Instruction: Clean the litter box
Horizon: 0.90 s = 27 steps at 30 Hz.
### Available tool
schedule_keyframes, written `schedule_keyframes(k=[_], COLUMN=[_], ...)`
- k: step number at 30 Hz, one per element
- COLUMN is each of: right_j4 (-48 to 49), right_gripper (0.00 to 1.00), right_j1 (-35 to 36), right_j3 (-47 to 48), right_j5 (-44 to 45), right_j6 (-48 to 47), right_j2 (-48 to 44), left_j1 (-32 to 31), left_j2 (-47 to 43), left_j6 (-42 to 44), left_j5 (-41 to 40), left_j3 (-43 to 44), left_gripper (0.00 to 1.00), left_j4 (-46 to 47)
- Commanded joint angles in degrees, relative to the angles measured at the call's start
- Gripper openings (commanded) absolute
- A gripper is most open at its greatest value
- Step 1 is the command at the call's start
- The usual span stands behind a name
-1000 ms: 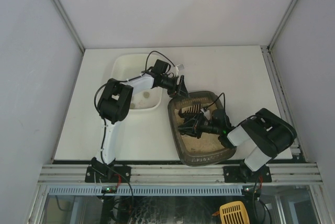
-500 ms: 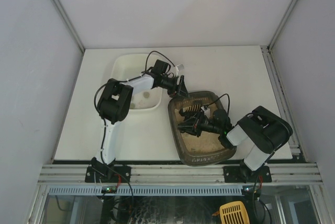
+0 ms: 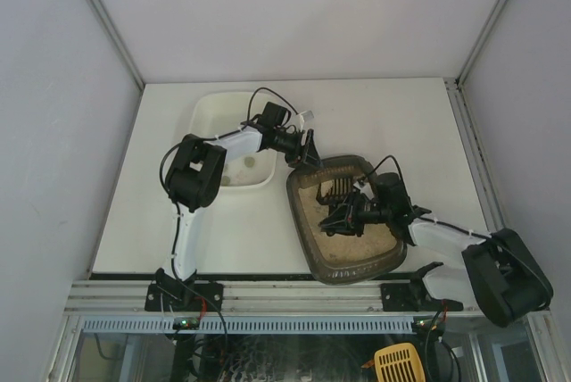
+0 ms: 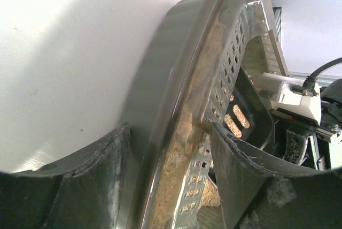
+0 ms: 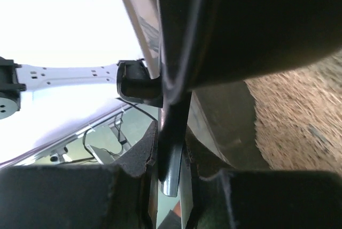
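The right gripper [image 5: 171, 144] is pinched nearly closed on the thin dark handle of a scoop [image 3: 332, 187]. Its padded fingers [image 5: 69, 197] press on either side of the handle. Seen from above, the right arm reaches in from the near right corner, and the gripper holds the slotted scoop low over the far half of the litter box [image 3: 350, 272]. Beige sandy litter [image 3: 357, 241] covers the floor of the box.

The left gripper [image 4: 170, 130] is about half open and straddles the thick rim at the box's far left corner – one finger against the outer wall, the other just inside the rim – so it holds the box there. Grains of litter cling to the rim between the fingers.

The litter box, dark brown-grey with rounded corners, sits on the white table [image 3: 384, 114] right of centre, near the front edge. A plain white tub [image 3: 210, 110] stands just beside it to the left and farther back – the left arm reaches across it.
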Motion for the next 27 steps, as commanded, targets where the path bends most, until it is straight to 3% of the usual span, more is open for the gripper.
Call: schedule_keyframes(k=[1, 5, 10, 21, 27], right_j4=[-18.41, -24.83, -25.43, -19.19, -14.79], right_gripper=[0.0, 0.0, 0.0, 0.0, 0.0], right_j1=[-2.6, -3.0, -2.89, 0.22, 1.58], right_j3=[3.6, 3.62, 4.77, 12.1, 13.14], right_j5=[-3.63, -4.88, -4.91, -3.37, -1.46], right_j6=[-11.13, -11.41, -10.61, -9.91, -7.46], right_j2=[-5.27, -8.33, -7.96, 9.32, 14.35], left_j1=[-0.56, -0.47, -0.47, -0.5, -0.5], left_j2=[-3.51, -3.26, -2.85, -2.85, -3.11], left_j6=[-0.25, -0.24, -0.39, -1.49, -1.53], left_j5=[2.59, 2.54, 2.55, 2.98, 3.02], left_j3=[-0.9, -0.79, -0.67, -0.18, -0.26], left_gripper=[0.64, 0.64, 0.64, 0.63, 0.63], left_j4=[-1.36, -1.36, -1.37, -1.28, -1.03])
